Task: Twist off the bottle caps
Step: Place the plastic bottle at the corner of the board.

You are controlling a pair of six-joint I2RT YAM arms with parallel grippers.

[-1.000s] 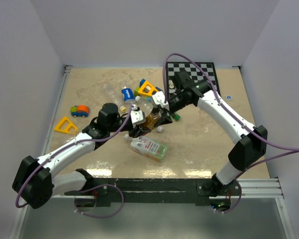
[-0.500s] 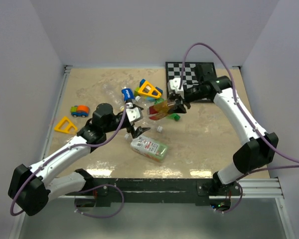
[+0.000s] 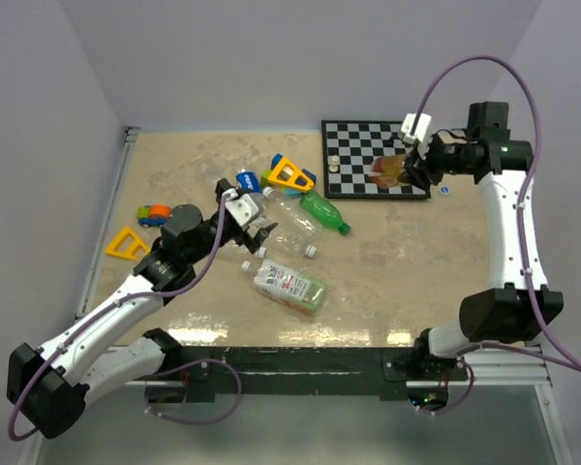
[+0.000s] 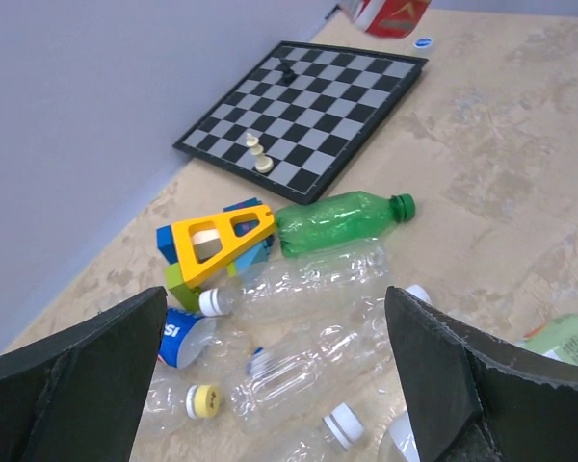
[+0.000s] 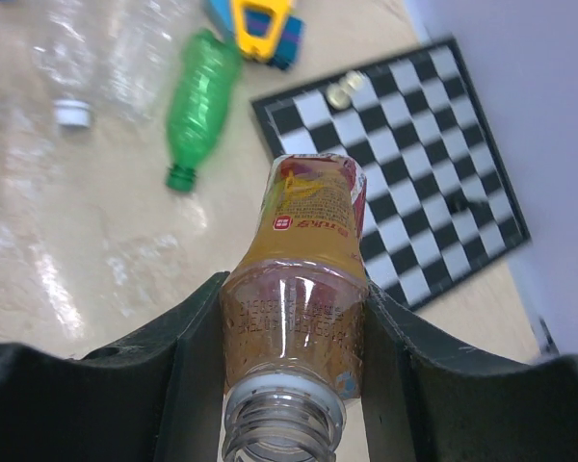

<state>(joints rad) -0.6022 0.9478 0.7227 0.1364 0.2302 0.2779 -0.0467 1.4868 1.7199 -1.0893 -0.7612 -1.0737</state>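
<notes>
R gripper (image 3: 412, 167) is clamped on the amber bottle (image 5: 299, 260) over the chessboard (image 3: 363, 145), L gripper (image 4: 275, 298) fingers are spread wide w/ nothing btwn, white bottle caps (image 4: 212, 301) sit on clear bottles (image 3: 295, 223) left of the board.

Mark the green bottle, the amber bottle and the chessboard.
green bottle (image 4: 339, 223), left wrist view, middle of its body.
amber bottle (image 5: 301, 313), right wrist view, body between label and neck.
chessboard (image 4: 332, 111), left wrist view, bare squares near its centre.

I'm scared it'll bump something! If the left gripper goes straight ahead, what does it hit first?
Probably the back wall ahead of the open left gripper, though depth is unclear.
</notes>
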